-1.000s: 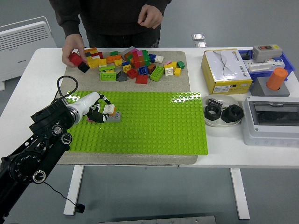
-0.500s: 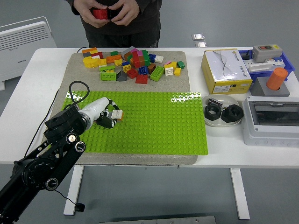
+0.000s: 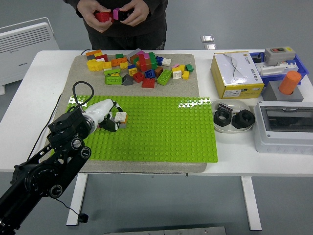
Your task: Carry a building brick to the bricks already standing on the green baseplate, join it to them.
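Note:
The green baseplate (image 3: 161,129) lies on a grey mat at the table's middle. My left hand (image 3: 113,120) reaches over its left part, fingers curled on a small brick cluster (image 3: 120,118) of orange, white and grey that sits on the plate. A pile of loose coloured bricks (image 3: 139,67) lies on the mat behind the plate. A person at the far side holds red, pink and black bricks (image 3: 110,15) in both hands, above the table. My right arm is out of view.
A yellow box (image 3: 237,73) stands right of the pile. A white dish (image 3: 234,119) with black rings sits by the plate's right edge. A grey electrical box (image 3: 286,126) and an orange cylinder (image 3: 289,82) stand at the far right.
The person lifted bricks from the pile and now holds them in both hands at chest height. My left arm shifted, and the hand stays on the brick cluster.

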`<action>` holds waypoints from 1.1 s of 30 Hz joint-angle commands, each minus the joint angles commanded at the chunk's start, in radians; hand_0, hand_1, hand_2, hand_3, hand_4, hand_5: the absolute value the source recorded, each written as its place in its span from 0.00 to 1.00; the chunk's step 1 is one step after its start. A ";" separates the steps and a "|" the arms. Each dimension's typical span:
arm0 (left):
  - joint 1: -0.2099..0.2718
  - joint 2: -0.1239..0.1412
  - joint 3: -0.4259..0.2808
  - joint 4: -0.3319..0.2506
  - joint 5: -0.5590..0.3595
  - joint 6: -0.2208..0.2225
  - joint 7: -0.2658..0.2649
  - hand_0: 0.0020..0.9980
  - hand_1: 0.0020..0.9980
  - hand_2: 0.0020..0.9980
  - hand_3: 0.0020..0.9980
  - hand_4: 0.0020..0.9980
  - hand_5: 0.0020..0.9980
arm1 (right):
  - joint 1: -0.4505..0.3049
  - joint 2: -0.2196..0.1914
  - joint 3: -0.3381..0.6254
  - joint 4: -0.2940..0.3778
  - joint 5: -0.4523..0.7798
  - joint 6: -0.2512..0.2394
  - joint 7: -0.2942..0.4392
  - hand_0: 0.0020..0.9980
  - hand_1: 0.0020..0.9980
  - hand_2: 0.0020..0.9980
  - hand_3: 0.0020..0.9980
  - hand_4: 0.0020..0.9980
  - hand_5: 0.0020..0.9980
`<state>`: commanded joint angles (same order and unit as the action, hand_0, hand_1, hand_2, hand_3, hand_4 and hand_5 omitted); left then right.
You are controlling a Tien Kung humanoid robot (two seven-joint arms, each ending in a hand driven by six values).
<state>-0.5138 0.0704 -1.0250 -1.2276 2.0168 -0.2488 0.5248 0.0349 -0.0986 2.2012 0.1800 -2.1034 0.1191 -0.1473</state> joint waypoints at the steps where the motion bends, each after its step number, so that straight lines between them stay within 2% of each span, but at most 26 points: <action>1: -0.001 0.000 0.001 0.000 0.001 0.000 0.000 0.21 0.00 0.05 0.29 0.29 0.00 | 0.000 0.000 -0.001 0.000 0.001 0.000 0.000 0.60 0.58 0.61 0.65 0.85 1.00; 20: -0.009 0.004 0.019 0.044 0.039 0.011 -0.014 0.21 0.00 0.05 0.29 0.29 0.00 | 0.000 -0.001 -0.037 0.000 0.037 -0.007 -0.004 0.60 0.58 0.61 0.65 0.86 1.00; 33: -0.008 0.002 0.023 0.041 0.046 0.021 -0.028 0.21 0.00 0.05 0.31 0.32 0.00 | 0.000 -0.001 -0.047 0.000 0.049 -0.008 -0.006 0.61 0.59 0.61 0.64 0.86 1.00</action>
<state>-0.5221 0.0723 -1.0025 -1.1864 2.0626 -0.2282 0.4972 0.0346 -0.0996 2.1541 0.1800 -2.0545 0.1110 -0.1529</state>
